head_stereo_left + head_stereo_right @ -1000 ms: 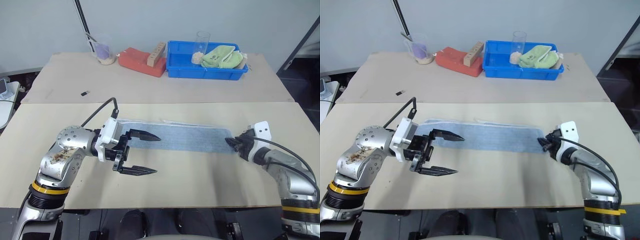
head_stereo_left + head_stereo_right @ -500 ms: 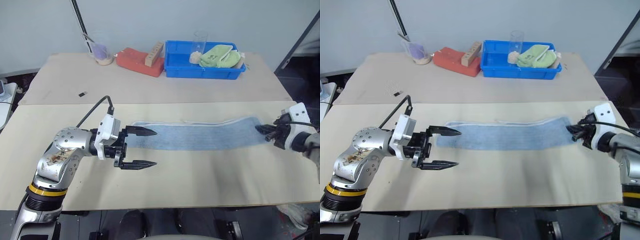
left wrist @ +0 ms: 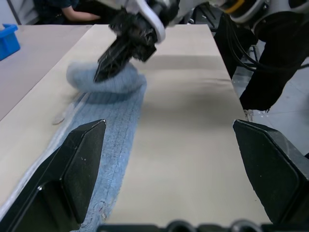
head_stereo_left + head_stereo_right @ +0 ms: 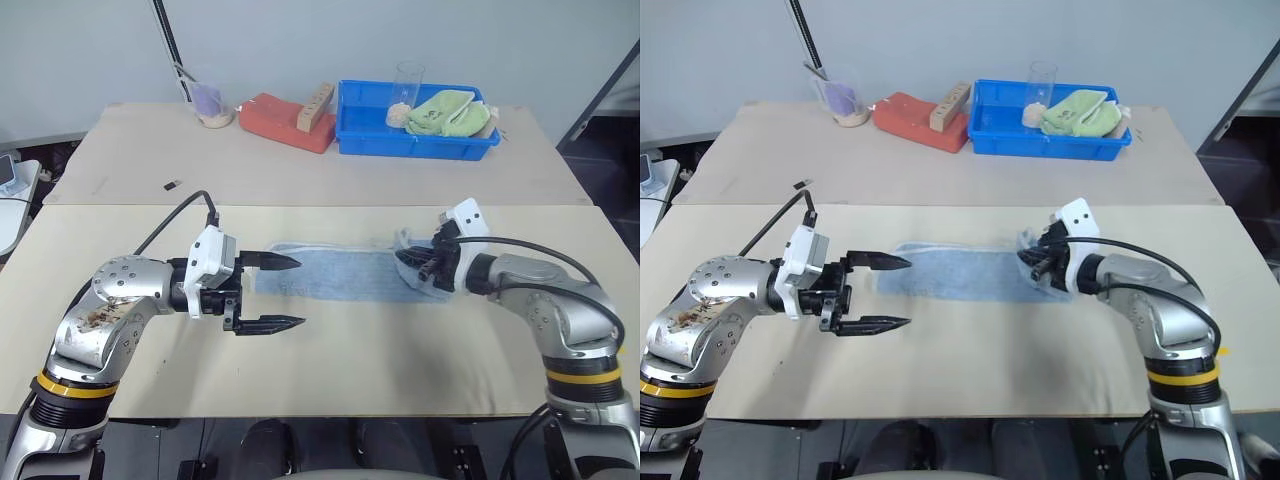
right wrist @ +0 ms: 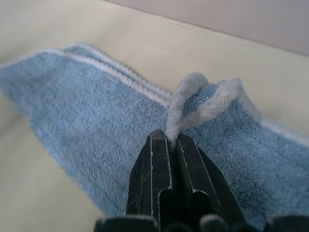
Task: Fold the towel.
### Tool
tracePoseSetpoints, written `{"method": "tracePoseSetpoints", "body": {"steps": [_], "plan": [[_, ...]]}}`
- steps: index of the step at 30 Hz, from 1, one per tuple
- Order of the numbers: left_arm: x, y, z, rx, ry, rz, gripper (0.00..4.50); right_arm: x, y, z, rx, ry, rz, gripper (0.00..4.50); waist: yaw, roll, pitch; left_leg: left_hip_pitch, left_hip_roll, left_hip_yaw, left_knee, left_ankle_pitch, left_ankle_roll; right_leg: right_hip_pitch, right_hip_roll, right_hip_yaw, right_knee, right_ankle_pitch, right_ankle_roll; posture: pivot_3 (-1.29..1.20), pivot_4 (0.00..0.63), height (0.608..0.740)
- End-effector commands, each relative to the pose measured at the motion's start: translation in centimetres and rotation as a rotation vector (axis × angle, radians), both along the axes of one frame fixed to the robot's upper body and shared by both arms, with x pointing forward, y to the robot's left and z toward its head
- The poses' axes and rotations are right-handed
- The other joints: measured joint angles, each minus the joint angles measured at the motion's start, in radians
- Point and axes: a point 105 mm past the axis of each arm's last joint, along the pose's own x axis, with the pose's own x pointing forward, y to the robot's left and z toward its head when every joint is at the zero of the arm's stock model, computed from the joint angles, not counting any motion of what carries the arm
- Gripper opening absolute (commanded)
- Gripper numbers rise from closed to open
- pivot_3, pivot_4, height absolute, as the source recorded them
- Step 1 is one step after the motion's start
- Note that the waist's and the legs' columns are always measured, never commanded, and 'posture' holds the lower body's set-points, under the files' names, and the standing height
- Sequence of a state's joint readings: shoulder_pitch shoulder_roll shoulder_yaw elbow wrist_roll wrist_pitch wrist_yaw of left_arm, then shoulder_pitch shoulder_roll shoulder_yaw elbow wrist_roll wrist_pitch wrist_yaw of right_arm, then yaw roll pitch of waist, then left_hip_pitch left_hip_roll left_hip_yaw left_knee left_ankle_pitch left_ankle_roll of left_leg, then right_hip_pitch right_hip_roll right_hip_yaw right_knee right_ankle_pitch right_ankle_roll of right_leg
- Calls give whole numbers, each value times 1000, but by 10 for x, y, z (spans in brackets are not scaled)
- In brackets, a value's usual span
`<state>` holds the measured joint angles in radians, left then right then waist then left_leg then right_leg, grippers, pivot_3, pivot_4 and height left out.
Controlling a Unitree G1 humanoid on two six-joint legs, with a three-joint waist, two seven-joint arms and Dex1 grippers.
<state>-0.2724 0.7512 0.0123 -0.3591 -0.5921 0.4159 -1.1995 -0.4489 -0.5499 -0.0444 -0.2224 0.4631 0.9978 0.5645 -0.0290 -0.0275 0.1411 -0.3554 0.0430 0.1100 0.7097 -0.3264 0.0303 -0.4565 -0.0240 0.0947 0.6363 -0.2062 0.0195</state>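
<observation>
The light blue towel (image 4: 330, 275) lies as a long strip on the front table, its whitish hem along the far side. My right gripper (image 4: 412, 262) is shut on the towel's right end, pinching the hem (image 5: 193, 96) and holding it raised and curled over the strip. In the left wrist view that end forms a rolled hump (image 3: 116, 82) under the right gripper (image 3: 104, 72). My left gripper (image 4: 298, 292) is open at the towel's left end, one finger (image 4: 275, 262) over the cloth and the other (image 4: 270, 323) over bare table in front of it.
On the back table stand a blue bin (image 4: 360, 140) holding a lime-green cloth (image 4: 445, 110) and a clear glass (image 4: 406, 80), a red pad (image 4: 280, 122) with a wooden block (image 4: 315, 103), and a cup (image 4: 210, 100). A small black object (image 4: 172, 184) lies near the table seam.
My right gripper first drew the towel's end out to the right, then carried it up and back to the left, so the strip is shorter and its end curls over. The left gripper barely moved.
</observation>
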Motion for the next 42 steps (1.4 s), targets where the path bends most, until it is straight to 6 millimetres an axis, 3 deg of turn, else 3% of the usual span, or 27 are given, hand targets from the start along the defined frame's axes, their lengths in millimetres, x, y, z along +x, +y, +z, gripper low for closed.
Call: {"method": "tracePoseSetpoints", "body": {"steps": [1,13,17,23,26,30,37,42], "plan": [[2,4,4,30,-24,65,4500,5,-1,10,-4,-43,-19,371,1,0,0,0,0,0,0,0,0,0,0,-1,0,0,0,0,150,717],[11,22,-6,6,-22,285,4500,-8,29,28,69,-58,111,4480,-8,0,0,0,1,0,-1,0,0,0,1,-1,-1,0,0,0,150,717],[17,52,-16,-48,30,543,4500,-19,43,38,-49,-179,253,4480,-14,0,0,1,2,-1,-7,0,0,0,1,-1,-4,0,0,0,150,717],[0,77,-44,-198,261,890,4500,-35,51,50,-133,-288,458,4480,-12,0,0,2,3,-1,-10,0,0,0,-1,-2,-6,0,0,0,150,717],[-10,71,-58,-267,403,970,4500,-39,53,55,-147,-317,534,4480,-8,0,0,2,3,-2,-10,0,0,0,-2,-2,-7,1,0,0,150,717],[-6,64,-70,-302,515,1059,4500,-39,55,58,-155,-332,585,4480,-1,-1,0,3,2,-3,-10,1,0,1,-2,-2,-6,1,0,0,150,717],[20,32,-82,-364,636,1144,4500,-38,53,64,-186,-352,645,4480,10,-2,0,3,-1,-3,-9,1,-1,1,-1,-1,-6,2,-1,0,150,717],[32,23,-90,-354,689,1192,4500,-40,50,71,-205,-358,697,4480,10,-2,-1,3,-2,-3,-10,1,-1,1,-1,-1,-6,3,-1,0,150,717]]}}
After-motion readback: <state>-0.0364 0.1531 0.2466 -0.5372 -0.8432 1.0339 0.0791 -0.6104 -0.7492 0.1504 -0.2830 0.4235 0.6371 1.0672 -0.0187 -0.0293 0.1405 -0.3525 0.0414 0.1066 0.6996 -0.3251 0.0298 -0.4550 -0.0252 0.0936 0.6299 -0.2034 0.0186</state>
